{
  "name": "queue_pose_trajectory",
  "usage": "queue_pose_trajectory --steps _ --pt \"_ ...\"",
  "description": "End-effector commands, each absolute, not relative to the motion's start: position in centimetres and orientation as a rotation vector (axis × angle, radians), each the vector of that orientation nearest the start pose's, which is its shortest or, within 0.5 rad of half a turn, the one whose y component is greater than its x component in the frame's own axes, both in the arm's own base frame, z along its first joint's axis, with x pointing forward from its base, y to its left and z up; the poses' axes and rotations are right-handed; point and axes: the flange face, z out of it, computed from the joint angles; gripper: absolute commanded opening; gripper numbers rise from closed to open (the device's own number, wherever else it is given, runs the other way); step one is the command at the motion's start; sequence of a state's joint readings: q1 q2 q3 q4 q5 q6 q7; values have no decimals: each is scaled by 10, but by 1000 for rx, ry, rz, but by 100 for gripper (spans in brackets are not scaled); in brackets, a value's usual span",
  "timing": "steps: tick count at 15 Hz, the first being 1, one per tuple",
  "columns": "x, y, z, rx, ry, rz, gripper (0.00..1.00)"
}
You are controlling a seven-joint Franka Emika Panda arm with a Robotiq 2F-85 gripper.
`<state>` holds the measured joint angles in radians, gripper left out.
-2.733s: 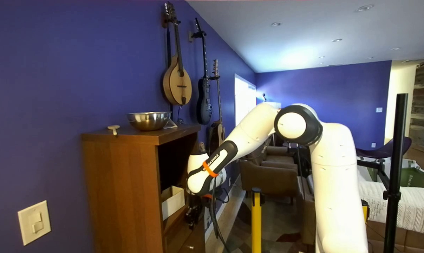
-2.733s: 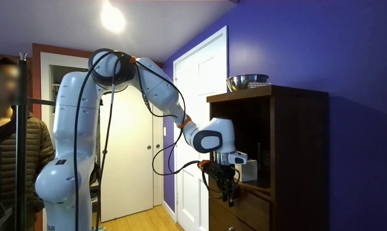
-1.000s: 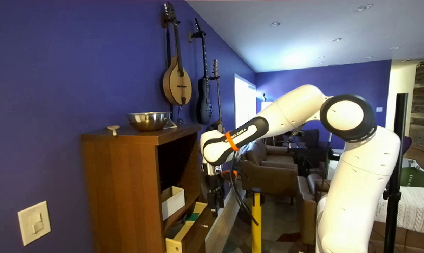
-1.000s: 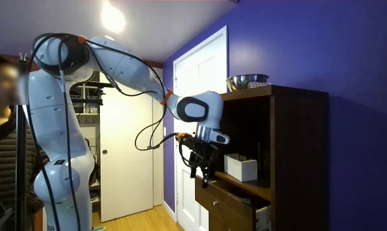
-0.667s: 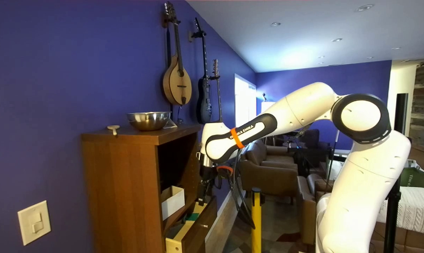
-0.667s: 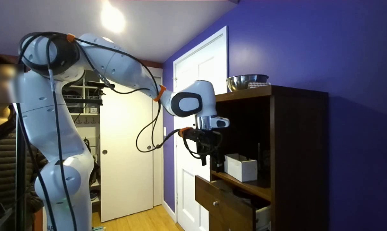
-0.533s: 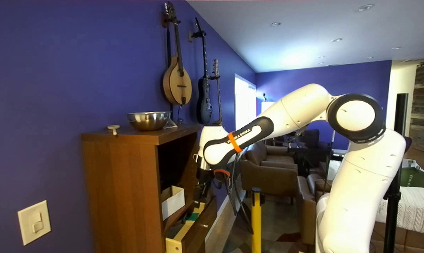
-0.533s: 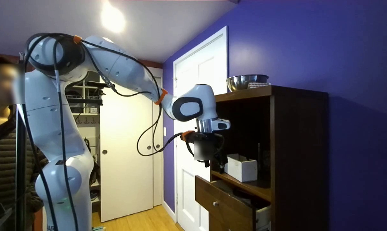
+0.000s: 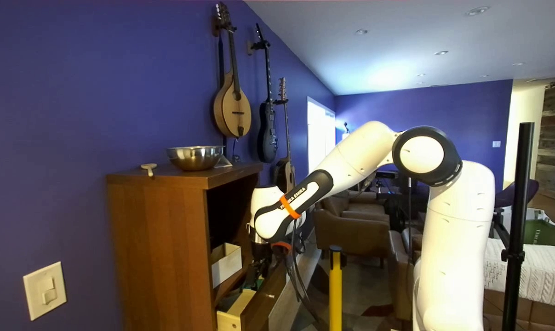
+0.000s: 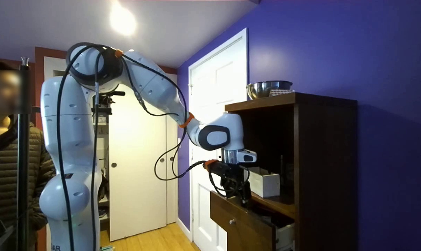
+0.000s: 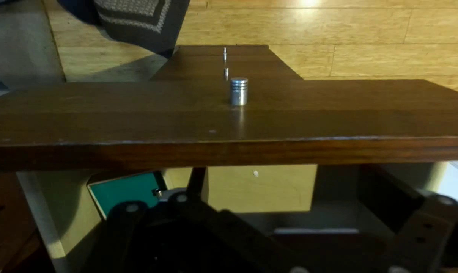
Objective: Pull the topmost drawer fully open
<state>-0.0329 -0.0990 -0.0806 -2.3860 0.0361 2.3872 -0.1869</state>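
Clearly out: drawer (image 10: 247,228) stands forward of the cabinet (image 10: 325,167), directly below the cubby (image 10: 266,136) with its white box (image 10: 266,183); whether at full travel, cannot tell. Gripper (image 11: 284,182) points down over it, fingers (image 11: 388,199) spread wide, nothing held, tips behind the front panel (image 11: 137,113) and, in the wrist view, reaching below its top edge. Contact with the panel unclear. Knob (image 11: 239,91) on the panel's outer face, apart from the fingers. Inside the drawer, a green item (image 11: 122,191) lies askew, near one finger. Steel bowl (image 10: 269,89) on the cabinet top, seen in both exterior views.
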Motion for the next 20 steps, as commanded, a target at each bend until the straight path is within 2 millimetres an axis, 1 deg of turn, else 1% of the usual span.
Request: queue_pose_trajectory --steps 1,5,7,8,10,12,13,15,16,17,19,20 --pt "475 -55 374 -3103 49 49 100" --pt "457 -56 373 -3068 153 284 100" --pt "450 -58 373 -3051 202 367 100" --pt "448 -58 375 -3042 218 363 100" --pt "451 -61 388 -3041 239 181 100" --pt "454 -61 402 -3056 242 43 100" --pt "455 -62 409 -3065 247 -10 100" --pt "461 -61 412 -3075 246 -49 100" --pt "463 -59 408 -3079 255 -17 100" --pt "465 -57 397 -3079 268 64 100" --pt "471 -56 381 -3080 298 37 100" --pt "475 -56 370 -3084 339 33 100"
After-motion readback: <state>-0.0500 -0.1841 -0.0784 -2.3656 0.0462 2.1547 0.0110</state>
